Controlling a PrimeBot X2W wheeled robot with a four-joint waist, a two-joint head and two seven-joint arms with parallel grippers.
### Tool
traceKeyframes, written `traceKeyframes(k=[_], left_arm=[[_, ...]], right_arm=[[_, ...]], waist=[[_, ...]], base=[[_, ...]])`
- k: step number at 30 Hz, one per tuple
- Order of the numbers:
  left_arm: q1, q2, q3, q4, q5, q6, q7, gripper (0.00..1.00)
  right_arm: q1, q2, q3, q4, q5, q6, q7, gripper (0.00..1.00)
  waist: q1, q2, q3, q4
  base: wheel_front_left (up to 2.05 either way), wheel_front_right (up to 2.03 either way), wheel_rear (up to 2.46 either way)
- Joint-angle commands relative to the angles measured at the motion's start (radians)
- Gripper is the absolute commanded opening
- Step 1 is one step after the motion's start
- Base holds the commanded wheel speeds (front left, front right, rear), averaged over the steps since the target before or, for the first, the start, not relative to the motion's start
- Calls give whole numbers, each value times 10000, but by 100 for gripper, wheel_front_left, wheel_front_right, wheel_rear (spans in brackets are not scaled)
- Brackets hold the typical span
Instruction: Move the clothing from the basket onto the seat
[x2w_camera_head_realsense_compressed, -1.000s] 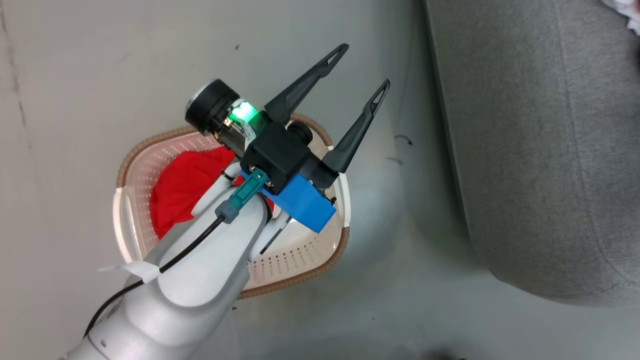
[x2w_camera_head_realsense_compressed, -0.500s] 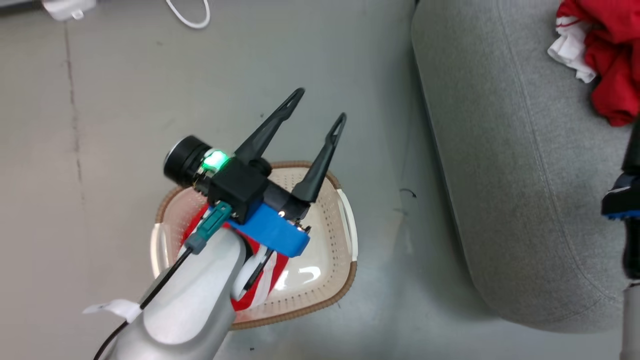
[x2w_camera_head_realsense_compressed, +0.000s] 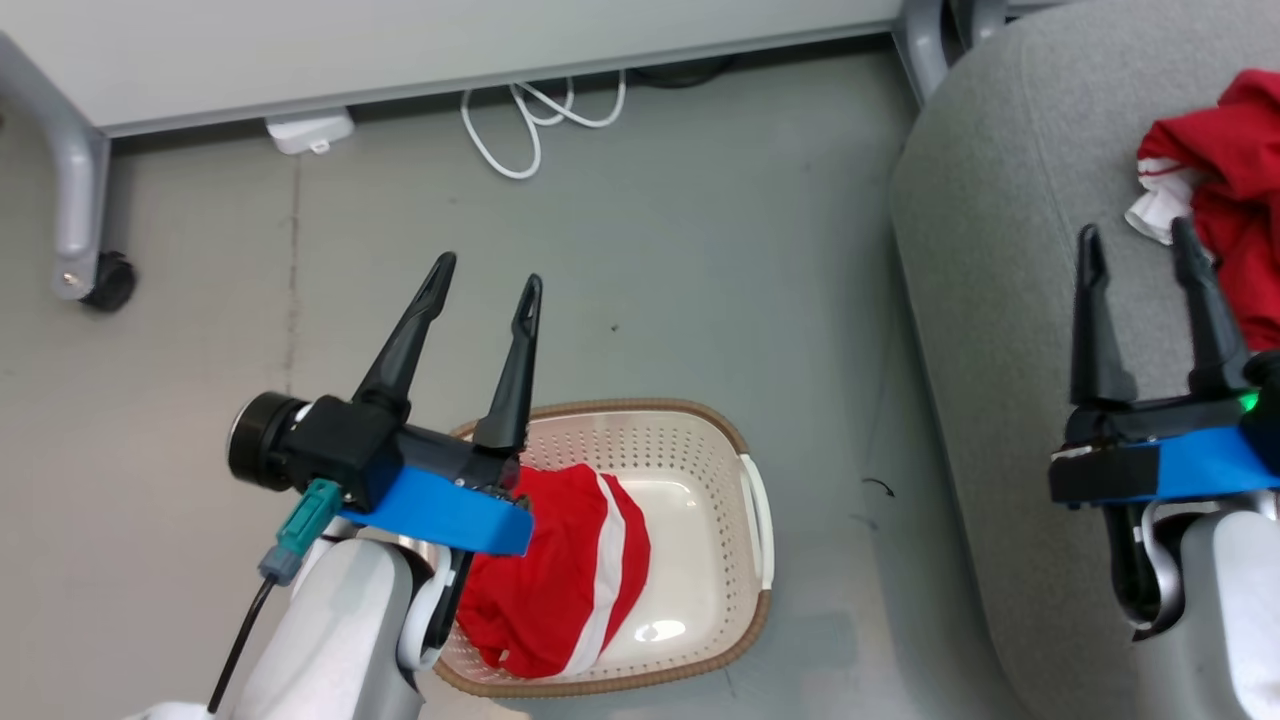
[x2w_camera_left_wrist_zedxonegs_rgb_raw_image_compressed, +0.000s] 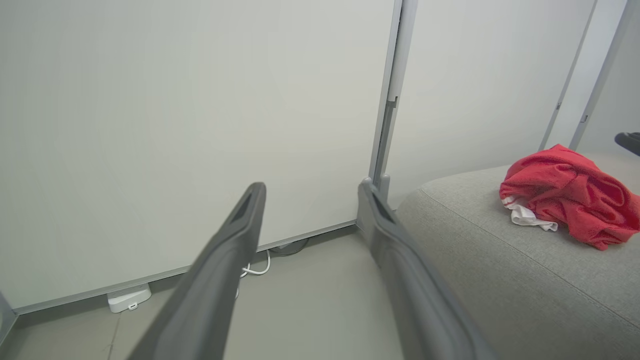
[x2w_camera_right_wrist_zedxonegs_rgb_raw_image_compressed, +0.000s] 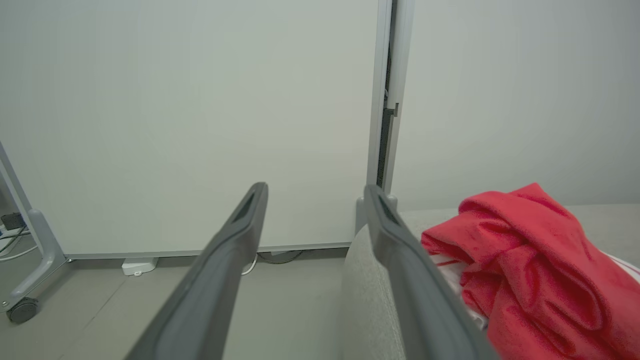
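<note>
Far left of your left gripper (x2w_camera_head_realsense_compressed: 485, 275): a caster (x2w_camera_head_realsense_compressed: 108, 283) under a grey frame leg, on the floor (x2w_camera_head_realsense_compressed: 700, 250). Ahead of its fingertips, along the foot of the wall panel (x2w_camera_head_realsense_compressed: 400, 40): a white adapter (x2w_camera_head_realsense_compressed: 308, 132) and a looped white cable (x2w_camera_head_realsense_compressed: 540, 110).

Left gripper: fingers spread apart, holding nothing. It hangs over the left end of the basket (x2w_camera_head_realsense_compressed: 700, 450), fingertips pointing past the rim toward the wall. The blue wrist block overlaps the near-left rim.

Basket: on the floor, behind and to the right of those fingers. A striped red garment (x2w_camera_head_realsense_compressed: 560, 570) lies inside, bunched in the half nearest your left gripper, white stripes facing up.

Seat (x2w_camera_head_realsense_compressed: 990, 300): right of the basket, with a strip of floor between them.

Right gripper (x2w_camera_head_realsense_compressed: 1135, 232): over the seat, fingers parted, holding nothing. A crumpled red garment (x2w_camera_head_realsense_compressed: 1230, 180) with white trim rests on the seat just right of this gripper. In the head view its right finger overlaps the white trim, so you cannot tell whether they touch. In the right wrist view the cloth sits right of the right finger.
</note>
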Motion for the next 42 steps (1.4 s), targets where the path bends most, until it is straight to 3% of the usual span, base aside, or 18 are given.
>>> traceKeyframes(k=[1, 15, 42], left_arm=[[167, -46, 170, -56, 84, -30, -29, 100], [1607, -499, 2063, -366, 562, -285, -29, 100], [2552, -811, 2721, -389, 973, -476, -30, 100]], right_arm=[[211, 43, 79, -58, 51, 5, -37, 100], [1261, 424, 680, -622, -122, 5, -38, 100], [2675, 560, 628, -736, 200, 5, -36, 100]], waist=[[2, 0, -280, 272], [2, 0, -1288, 917], [2, 0, -2044, 975]], base=[[0, 0, 0], [0, 0, 0], [0, 0, 0]])
